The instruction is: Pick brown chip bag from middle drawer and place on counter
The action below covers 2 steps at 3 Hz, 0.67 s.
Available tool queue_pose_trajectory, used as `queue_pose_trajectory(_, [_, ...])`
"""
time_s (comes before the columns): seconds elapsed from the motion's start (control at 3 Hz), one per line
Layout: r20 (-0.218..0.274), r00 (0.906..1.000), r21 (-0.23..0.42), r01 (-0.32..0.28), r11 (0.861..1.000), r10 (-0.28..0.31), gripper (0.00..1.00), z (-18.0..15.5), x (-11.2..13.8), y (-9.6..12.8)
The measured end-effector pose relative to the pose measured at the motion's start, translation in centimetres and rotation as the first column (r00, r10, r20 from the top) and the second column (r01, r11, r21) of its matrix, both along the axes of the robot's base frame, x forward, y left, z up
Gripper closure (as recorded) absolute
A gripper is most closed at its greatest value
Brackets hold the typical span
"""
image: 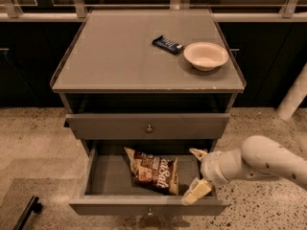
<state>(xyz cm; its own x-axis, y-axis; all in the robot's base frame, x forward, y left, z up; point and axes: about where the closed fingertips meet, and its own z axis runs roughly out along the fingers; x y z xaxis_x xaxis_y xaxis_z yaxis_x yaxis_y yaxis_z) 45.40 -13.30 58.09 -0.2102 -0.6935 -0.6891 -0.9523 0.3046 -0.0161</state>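
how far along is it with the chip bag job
Done: the middle drawer is open. In hand: the claw, open, is at the drawer's right end beside the brown chip bag, not gripping it. Left: grasp, lift, set it on the counter.

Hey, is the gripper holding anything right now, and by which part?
Nothing is held. The gripper is open at the right end of the middle drawer, beside the brown chip bag, which lies on the drawer floor.
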Motion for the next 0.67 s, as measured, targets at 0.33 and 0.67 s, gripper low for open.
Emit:
queue_pose_trajectory(0.33, [0.043,0.9977,-0.001,0.053,0.999,-0.053,0.00,-0.6,1.7,-0.3])
queue_pose_trajectory(0.67, [0.069,0.9930,0.041,0.093,0.995,-0.096,0.00,-1.9,1.2,-0.1])
